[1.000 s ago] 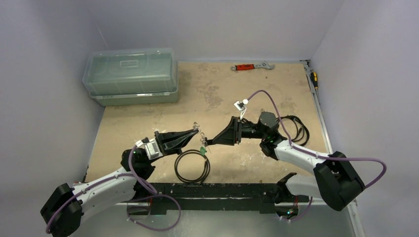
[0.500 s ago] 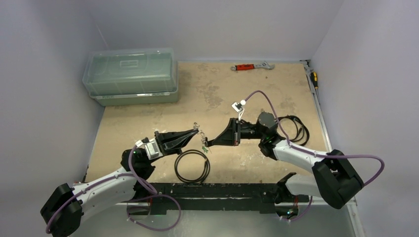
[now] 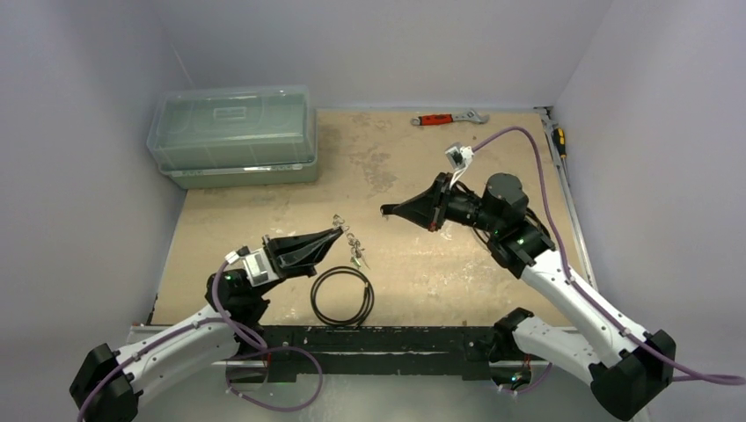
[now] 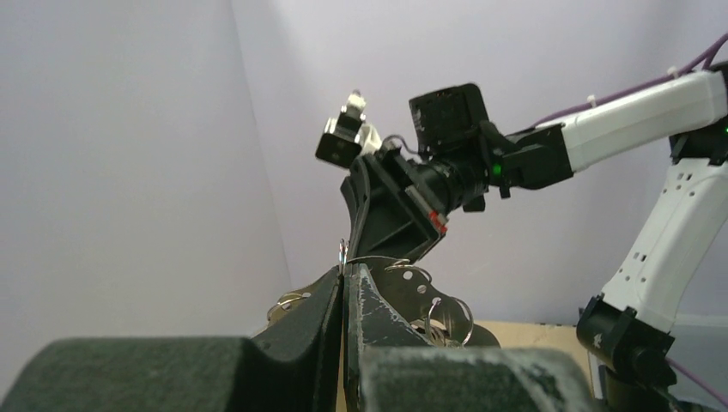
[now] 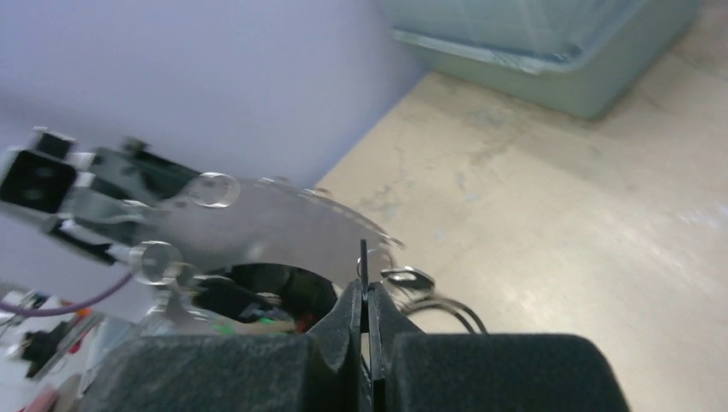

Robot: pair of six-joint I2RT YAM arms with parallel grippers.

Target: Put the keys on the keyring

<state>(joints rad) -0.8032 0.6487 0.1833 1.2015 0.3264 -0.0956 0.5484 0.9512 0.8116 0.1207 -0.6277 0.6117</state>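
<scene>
Lidded box (image 3: 233,136) at the table's (image 3: 396,176) back left; wrench (image 3: 449,118) at the back, right of centre; cable coil (image 3: 343,270) near the front edge; the keyring (image 4: 342,251) in the tip of the left gripper (image 3: 337,233), the keys (image 3: 354,248) just right of it, behind the coil; right gripper (image 3: 384,210) apart, further right and behind.

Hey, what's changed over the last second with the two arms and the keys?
The right gripper closed and pulled away from the keys, up and toward the back; whether it took one is unclear. The left gripper drew back slightly, keys moving along. Unchanged: left gripper shut on the keyring; black coil, box and wrench in place.
</scene>
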